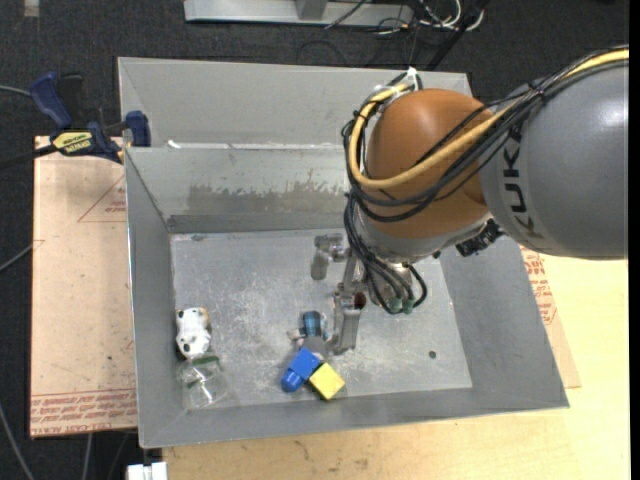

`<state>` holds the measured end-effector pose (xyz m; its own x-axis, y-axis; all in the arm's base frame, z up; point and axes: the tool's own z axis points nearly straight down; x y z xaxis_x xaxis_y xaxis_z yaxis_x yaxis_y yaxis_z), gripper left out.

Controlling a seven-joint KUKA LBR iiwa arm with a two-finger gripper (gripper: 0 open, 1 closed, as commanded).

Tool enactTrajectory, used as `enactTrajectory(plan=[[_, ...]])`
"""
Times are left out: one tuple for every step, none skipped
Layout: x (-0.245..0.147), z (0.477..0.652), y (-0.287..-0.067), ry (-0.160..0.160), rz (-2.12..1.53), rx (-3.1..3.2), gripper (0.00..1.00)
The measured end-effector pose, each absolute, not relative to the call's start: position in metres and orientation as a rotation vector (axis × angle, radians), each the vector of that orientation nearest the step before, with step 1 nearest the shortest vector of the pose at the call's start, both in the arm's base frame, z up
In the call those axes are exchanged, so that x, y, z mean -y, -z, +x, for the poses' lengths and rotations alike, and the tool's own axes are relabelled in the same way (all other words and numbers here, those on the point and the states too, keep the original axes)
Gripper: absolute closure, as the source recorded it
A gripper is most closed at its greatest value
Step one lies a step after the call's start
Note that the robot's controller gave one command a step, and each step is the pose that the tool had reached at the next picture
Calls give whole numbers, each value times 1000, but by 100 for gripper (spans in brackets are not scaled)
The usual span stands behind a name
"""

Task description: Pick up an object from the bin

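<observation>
My gripper (335, 296) hangs over the middle of the bin floor, under the orange wrist cover. Its two fingers stand apart, one fingertip (321, 266) toward the back and the other (344, 342) toward the front, with nothing between them. A small blue cylinder (312, 323) lies just left of the front finger, close to it. Slightly further forward lie a blue block (297, 372) and a yellow block (327, 381), touching each other near the bin's front wall.
A small white toy figure (192, 331) lies at the front left of the bin, with a clear plastic piece (201, 384) just in front of it. The arm and its cables cover the bin's back right.
</observation>
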<state>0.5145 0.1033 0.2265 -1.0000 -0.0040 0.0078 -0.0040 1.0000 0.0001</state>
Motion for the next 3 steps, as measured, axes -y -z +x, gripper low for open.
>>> enactTrajectory(plan=[[-103,516,-231,2,0,3142,0],[-103,510,-190,1,245,3135,0],[-109,505,-168,1,884,3016,0]])
